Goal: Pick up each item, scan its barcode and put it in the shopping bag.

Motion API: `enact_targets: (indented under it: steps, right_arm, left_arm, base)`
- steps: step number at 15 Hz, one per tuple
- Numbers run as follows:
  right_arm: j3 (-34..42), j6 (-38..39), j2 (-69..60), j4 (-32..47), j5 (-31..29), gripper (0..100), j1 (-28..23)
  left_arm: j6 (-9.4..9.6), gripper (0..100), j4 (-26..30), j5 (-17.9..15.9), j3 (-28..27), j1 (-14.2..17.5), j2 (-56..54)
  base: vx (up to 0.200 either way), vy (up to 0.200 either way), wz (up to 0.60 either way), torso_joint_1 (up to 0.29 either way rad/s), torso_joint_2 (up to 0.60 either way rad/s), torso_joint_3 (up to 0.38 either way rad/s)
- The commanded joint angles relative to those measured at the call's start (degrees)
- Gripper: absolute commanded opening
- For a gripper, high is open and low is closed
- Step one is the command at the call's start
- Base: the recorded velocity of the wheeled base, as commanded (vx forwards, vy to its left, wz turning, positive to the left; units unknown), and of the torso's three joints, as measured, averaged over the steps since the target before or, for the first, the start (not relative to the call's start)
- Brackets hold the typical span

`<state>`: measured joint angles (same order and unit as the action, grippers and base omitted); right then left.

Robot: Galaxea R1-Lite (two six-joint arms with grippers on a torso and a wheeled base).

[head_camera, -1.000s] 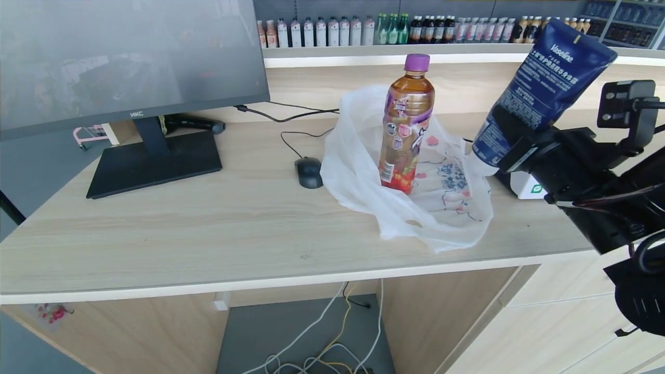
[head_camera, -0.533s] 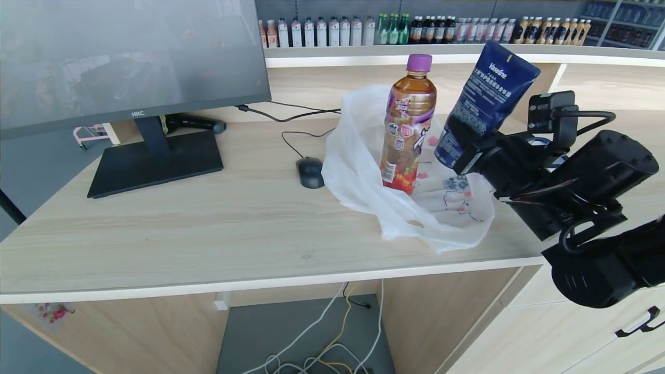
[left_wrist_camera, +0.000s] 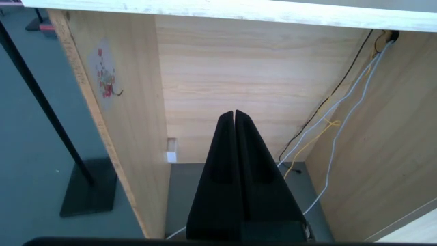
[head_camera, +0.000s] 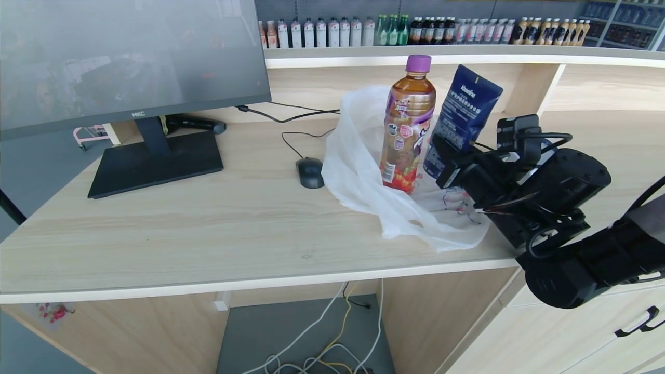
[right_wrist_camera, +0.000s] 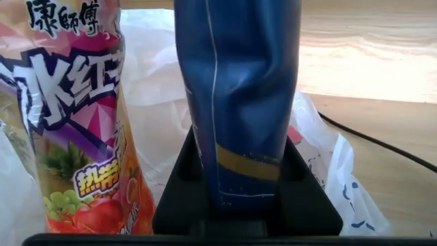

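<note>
My right gripper (head_camera: 446, 166) is shut on a dark blue tube (head_camera: 461, 118), held upright over the white shopping bag (head_camera: 363, 176) and close beside the bottle. The tube (right_wrist_camera: 239, 96) stands between the fingers in the right wrist view. A tea bottle (head_camera: 407, 127) with a purple cap stands upright in the bag; its label (right_wrist_camera: 75, 130) is close alongside the tube. My left gripper (left_wrist_camera: 235, 119) is shut with nothing in it, hanging below the counter in front of the wooden panel.
A monitor (head_camera: 124, 57) on a black stand fills the counter's left. A black mouse (head_camera: 310, 172) lies just left of the bag, its cable running back. Bottles line a shelf (head_camera: 415, 49) behind. Bare counter (head_camera: 182, 234) lies in front.
My right arm has carried the blue tube leftward and down, from high at the right to a spot over the bag beside the bottle. The tube has turned more upright.
</note>
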<state>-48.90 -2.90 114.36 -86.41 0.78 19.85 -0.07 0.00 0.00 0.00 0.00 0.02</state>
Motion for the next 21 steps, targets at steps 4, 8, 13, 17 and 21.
enact_targets:
  steps: [4,8,13,17,21]
  right_arm:
    - [0.21,0.0,1.66,0.54,0.01,0,0.02]
    - [0.29,0.0,1.66,0.54,0.01,0,-0.07]
    - [0.38,0.0,1.66,0.54,0.01,0,-0.07]
    - [1.0,0.0,1.48,0.54,0.01,0,0.02]
    - [1.44,0.09,0.69,0.54,0.01,100,-0.07]
  left_arm:
    - [-0.01,0,0.0,0.0,0.0,0.0,-0.02]
    - [-0.01,0,0.0,0.0,0.0,0.0,-0.02]
    - [-0.01,0,0.0,0.0,0.0,0.0,-0.02]
    - [-0.01,0,0.0,0.0,0.0,0.0,-0.02]
    - [-0.01,0,0.0,0.0,0.0,0.0,-0.02]
  base:
    - [0.0,0.0,0.0,0.0,0.0,0.0]
    - [0.0,0.0,0.0,0.0,0.0,0.0]
    - [0.0,0.0,0.0,0.0,0.0,0.0]
    - [0.0,0.0,0.0,0.0,0.0,0.0]
    - [0.0,0.0,0.0,0.0,0.0,0.0]
